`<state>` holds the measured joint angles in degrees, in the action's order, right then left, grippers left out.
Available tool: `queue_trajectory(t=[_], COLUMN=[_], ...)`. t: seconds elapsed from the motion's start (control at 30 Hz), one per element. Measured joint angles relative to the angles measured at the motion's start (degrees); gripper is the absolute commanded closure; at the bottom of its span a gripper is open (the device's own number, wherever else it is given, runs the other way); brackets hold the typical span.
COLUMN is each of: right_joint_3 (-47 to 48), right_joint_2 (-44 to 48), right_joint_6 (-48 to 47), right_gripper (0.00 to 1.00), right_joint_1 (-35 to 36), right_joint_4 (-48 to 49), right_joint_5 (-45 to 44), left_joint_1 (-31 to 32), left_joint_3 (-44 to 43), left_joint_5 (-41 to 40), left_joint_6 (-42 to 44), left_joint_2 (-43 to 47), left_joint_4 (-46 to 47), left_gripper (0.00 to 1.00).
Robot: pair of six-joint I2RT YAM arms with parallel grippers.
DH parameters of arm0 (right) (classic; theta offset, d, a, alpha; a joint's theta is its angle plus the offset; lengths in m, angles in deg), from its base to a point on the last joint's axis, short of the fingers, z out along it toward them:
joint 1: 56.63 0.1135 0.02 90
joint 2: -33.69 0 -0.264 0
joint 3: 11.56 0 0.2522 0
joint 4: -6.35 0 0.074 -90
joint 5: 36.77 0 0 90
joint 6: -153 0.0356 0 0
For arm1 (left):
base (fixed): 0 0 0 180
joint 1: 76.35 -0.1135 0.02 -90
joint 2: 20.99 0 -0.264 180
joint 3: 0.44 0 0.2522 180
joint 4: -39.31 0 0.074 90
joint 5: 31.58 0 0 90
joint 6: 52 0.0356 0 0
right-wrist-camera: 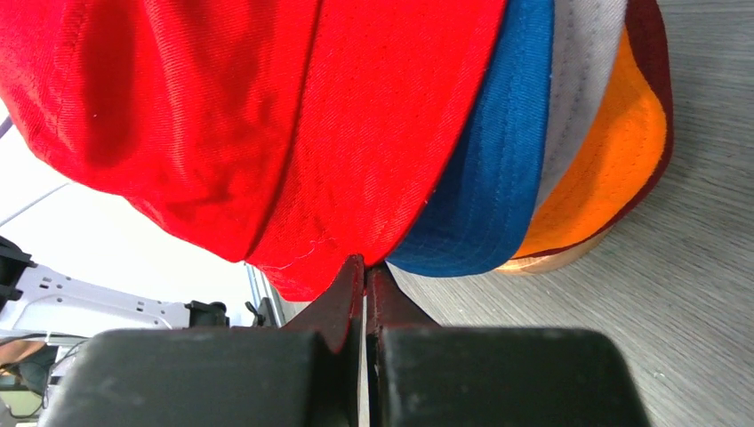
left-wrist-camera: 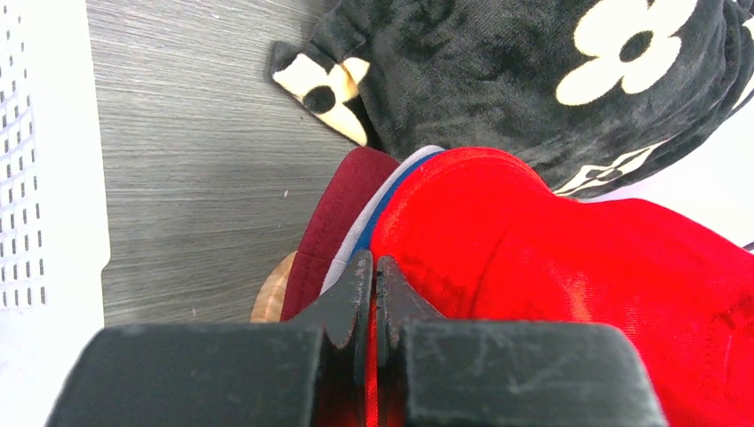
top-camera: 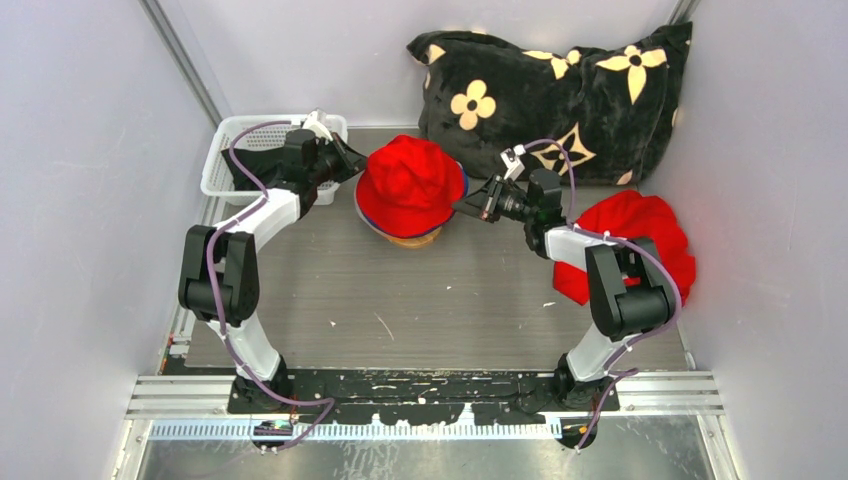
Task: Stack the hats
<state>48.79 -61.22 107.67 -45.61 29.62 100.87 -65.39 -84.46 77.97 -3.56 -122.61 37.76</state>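
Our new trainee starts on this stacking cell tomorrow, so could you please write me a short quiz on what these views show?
1. True or false: the red hat is the top of the stack.
2. In the right wrist view, which brim lies right beneath the red one? A orange, B blue, C maroon.
3. How do the fingers of the left gripper and the right gripper stand?
Key: 1 true. 2 B, the blue hat. 3 Both closed on the red hat's brim, one at each side.
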Motion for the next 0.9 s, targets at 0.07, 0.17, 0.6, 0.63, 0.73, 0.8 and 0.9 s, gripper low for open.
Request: queue_trajectory(t=[0.07, 0.17, 0.6, 0.63, 0.73, 0.8, 0.9], right_joint_3=[-0.04, -0.39, -0.59, -0.55, -0.42, -0.31, -0.24], right_joint_2=[-0.42, -1.03, -3.34, -3.54, -3.87, -3.87, -3.89], right_joint_6=[-0.57, -1.01, -2.49, -2.51, -2.56, -2.67, -2.78], right_gripper=[0.99, 0.99, 0.99, 0.99, 0.99, 0.99, 0.99], right_joint_1=[0.00, 0.00, 0.02, 0.04, 0.11, 0.11, 0.11], right_joint_4=[0.02, 0.13, 0.33, 0.31, 0.26, 0.22, 0.17], right_joint_5=[-0.11, -0.22, -0.44, -0.44, -0.46, -0.46, -0.63], left_joint_1=[0.00, 0.00, 0.00, 0.00, 0.00, 0.00, 0.00], left_joint_3=[0.00, 0.00, 0.00, 0.00, 0.24, 0.63, 1.16], left_joint_5=[0.02, 0.07, 0.20, 0.20, 0.17, 0.15, 0.09], left_joint_6=[0.00, -0.02, -0.20, -0.20, -0.22, -0.22, -0.22], left_joint_2=[-0.04, -0.15, -0.15, -0.15, -0.13, -0.11, 0.04], left_joint_4=[0.09, 0.42, 1.18, 1.27, 1.60, 1.95, 2.23], left_gripper=[1.00, 1.00, 1.00, 1.00, 1.00, 1.00, 1.00])
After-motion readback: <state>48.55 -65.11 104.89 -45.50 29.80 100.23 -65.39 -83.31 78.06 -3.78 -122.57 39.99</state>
